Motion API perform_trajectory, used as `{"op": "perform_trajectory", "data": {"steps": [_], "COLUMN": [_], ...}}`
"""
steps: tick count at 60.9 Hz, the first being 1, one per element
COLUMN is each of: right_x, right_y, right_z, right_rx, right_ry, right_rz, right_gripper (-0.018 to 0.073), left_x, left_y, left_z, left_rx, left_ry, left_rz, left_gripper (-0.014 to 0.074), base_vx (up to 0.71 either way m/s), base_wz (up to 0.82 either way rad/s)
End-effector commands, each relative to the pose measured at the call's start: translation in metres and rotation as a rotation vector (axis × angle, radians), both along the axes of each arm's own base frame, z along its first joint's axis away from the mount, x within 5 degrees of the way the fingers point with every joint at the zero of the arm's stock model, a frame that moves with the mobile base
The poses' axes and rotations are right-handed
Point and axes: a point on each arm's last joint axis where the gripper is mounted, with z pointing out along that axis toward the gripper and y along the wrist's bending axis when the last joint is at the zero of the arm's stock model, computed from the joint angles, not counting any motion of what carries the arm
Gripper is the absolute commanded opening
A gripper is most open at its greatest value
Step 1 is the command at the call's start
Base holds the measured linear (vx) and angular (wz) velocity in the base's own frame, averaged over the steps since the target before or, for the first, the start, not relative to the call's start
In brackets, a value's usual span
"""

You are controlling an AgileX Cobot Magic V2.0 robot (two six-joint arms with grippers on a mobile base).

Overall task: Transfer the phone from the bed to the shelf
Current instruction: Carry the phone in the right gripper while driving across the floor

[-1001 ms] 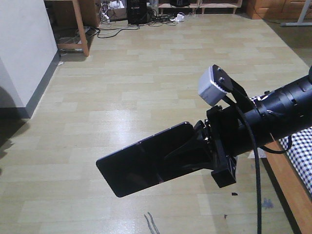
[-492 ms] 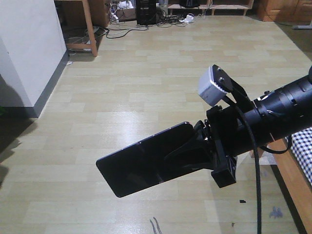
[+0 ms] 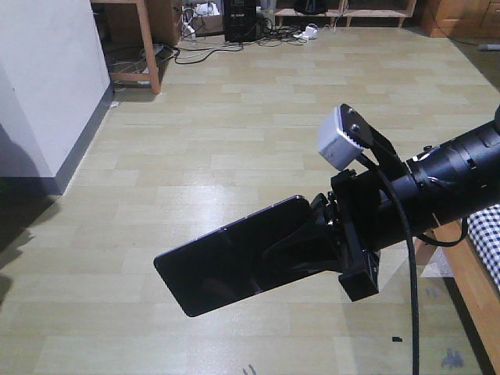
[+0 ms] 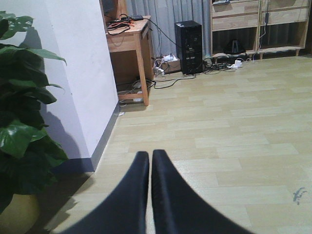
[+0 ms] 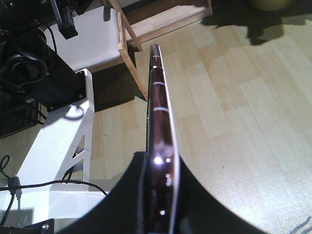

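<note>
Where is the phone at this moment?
Front view: the phone is clamped in the right end effector, held in the air over the wood floor, left of the bed.

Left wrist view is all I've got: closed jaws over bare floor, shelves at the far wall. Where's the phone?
Observer: The phone is in the right arm's jaws, held out over the floor in the front view.
Operator: Are both sides gripped?
Observer: The right wrist view shows it edge-on, with a jaw against each flat face.
Operator: And the bed?
Observer: The bed, checked cloth on a wooden frame, shows at the front view's lower right edge.
</note>
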Motion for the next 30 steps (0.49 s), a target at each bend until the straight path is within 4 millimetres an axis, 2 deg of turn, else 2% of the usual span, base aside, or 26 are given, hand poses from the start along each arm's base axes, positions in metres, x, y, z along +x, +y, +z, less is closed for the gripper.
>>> {"op": "perform_trajectory", "data": {"steps": [1, 30], "right_x": [-0.0115, -0.0115], "right_y": [0.002, 0.002], "right_z": [0.0223, 0.0223], "right_rx": [0.099, 0.099], "right_ry": [-0.005, -0.005], "right_rz": [0.051, 0.051], "right_gripper": [-0.0003, -0.0003], "left_x": [-0.0013, -0.0013], "left_y": [0.0, 0.0], "left_z": [0.0145, 0.0145], "left_rx": [-0.006, -0.006], "left_ry": [-0.108, -0.108], "left_rz": [0.003, 0.003], "left_gripper": [0.0001, 0.0001], "base_vx": [0.14, 0.18], "base_wz": [-0.04, -0.08]}}
